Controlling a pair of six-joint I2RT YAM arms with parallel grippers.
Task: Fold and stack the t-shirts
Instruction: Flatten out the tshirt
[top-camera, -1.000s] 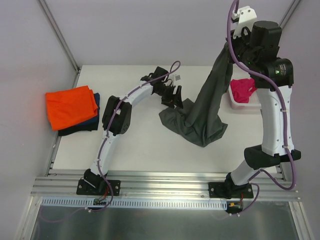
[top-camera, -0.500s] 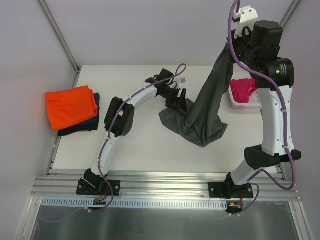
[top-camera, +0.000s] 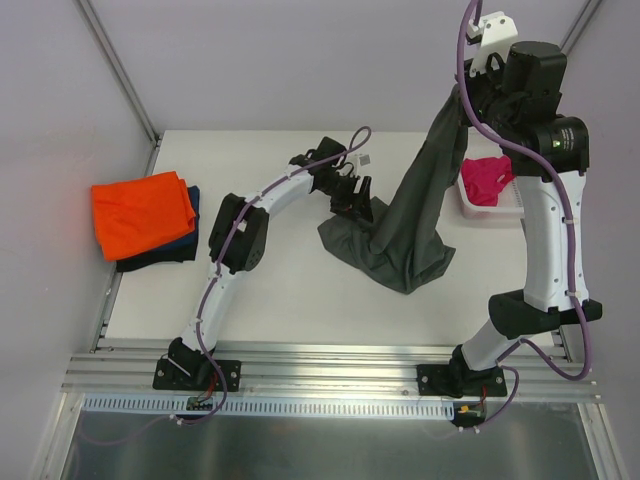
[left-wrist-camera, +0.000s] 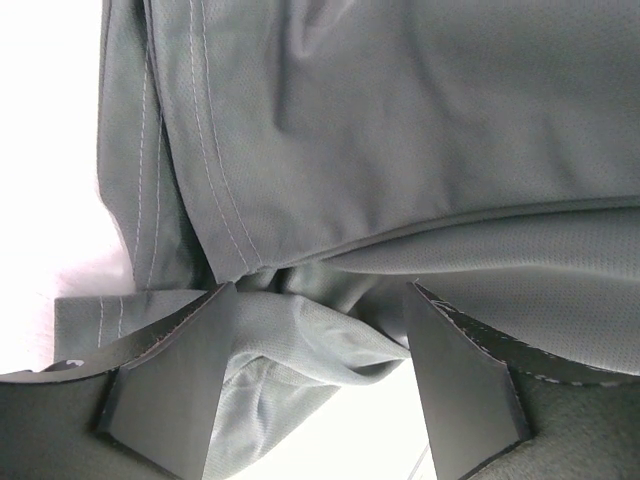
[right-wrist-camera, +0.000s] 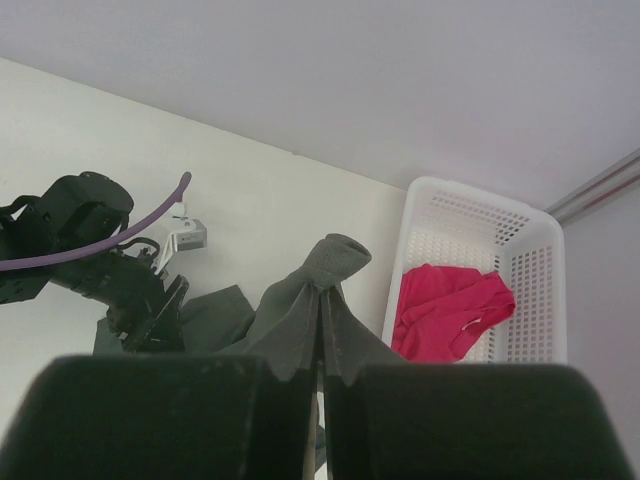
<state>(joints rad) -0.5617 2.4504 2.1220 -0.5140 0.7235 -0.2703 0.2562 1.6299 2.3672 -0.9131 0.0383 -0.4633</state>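
Observation:
The dark grey t-shirt (top-camera: 400, 240) hangs from my raised right gripper (top-camera: 462, 95), which is shut on a bunched part of it (right-wrist-camera: 330, 262); its lower half lies crumpled on the table. My left gripper (top-camera: 352, 205) is open at the shirt's left edge, with a fold of grey cloth (left-wrist-camera: 300, 340) between its jaws. The bright orange t-shirt (top-camera: 140, 212) lies folded on the navy t-shirt (top-camera: 160, 252) at the far left. The magenta-pink t-shirt (top-camera: 485, 178) lies in the white basket (top-camera: 490, 212) and shows in the right wrist view (right-wrist-camera: 450, 310).
The white lattice basket (right-wrist-camera: 480, 230) stands at the table's right edge, behind my right arm. A purple cable (top-camera: 345, 140) loops over the left wrist. Bare table lies in front of the grey shirt.
My left gripper has moved slightly right, at the grey shirt's left edge. The right arm holds still with the shirt lifted.

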